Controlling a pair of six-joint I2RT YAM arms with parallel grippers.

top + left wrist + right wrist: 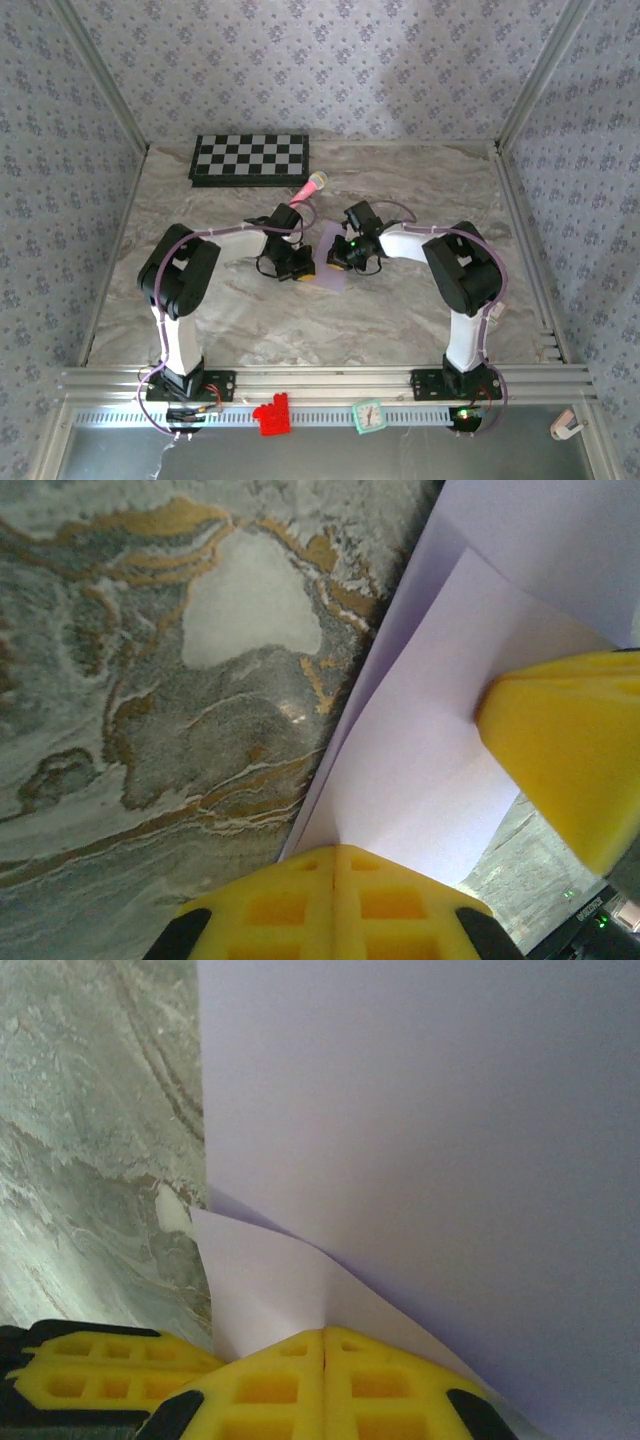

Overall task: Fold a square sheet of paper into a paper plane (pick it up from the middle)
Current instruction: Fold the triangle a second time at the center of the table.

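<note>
Both hands meet over the middle of the counter (400, 320). The left hand (292, 270) and the right hand (345, 260) face each other, with the square sheet of paper (327, 282) lying between them, just above the centre of the overhead frame.

In the left wrist view, the left hand (335, 875) has its yellow fingers pressed fully together. A raised fold of the sheet (430, 780) runs down into their tips, so it looks pinched there. One yellow finger of the right hand sits on the same fold at the right edge of that frame.

In the right wrist view, the right hand (325, 1360) is likewise closed tight. A lifted flap of the sheet (420, 1140) comes to a point at its seam, and the rest of the pale lavender paper spreads flat across the upper right.

Beyond the hands, a pink toy microphone (310, 186) lies near the sheet's far edge. Behind it, a black-and-white checkered board (250, 158) rests against the back wall, well apart from the paper.

On the metal rail at the bottom of the overhead frame sit a red block (272, 413) and a small teal clock (368, 415).

Grey marble veined with brown and gold covers the counter, and patterned wallpaper lines the three walls around it.
</note>
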